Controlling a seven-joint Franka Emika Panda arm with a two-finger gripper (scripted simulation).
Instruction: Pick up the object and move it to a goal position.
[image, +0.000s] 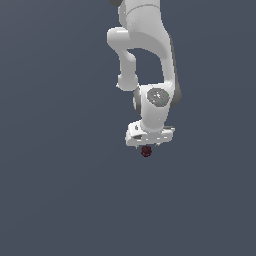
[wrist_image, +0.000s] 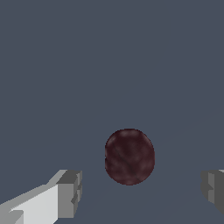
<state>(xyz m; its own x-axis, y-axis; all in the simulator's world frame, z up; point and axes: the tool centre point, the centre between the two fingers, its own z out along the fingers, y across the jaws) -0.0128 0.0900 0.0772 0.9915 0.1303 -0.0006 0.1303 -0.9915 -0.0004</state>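
The object (image: 146, 151) is a tiny dark red, mottled, roundish lump lying on the flat grey surface. In the exterior view it peeks out just below my white gripper (image: 148, 145), which hangs right over it. In the wrist view the object (wrist_image: 129, 156) lies between my two grey fingertips (wrist_image: 70, 192), with a clear gap on each side. My gripper (wrist_image: 142, 190) is open and touches nothing. The fingertips themselves just show below the hand in the exterior view.
The white arm (image: 145, 55) comes down from the top of the exterior view. A plain dark grey-blue surface (image: 60, 200) fills everything else in both views.
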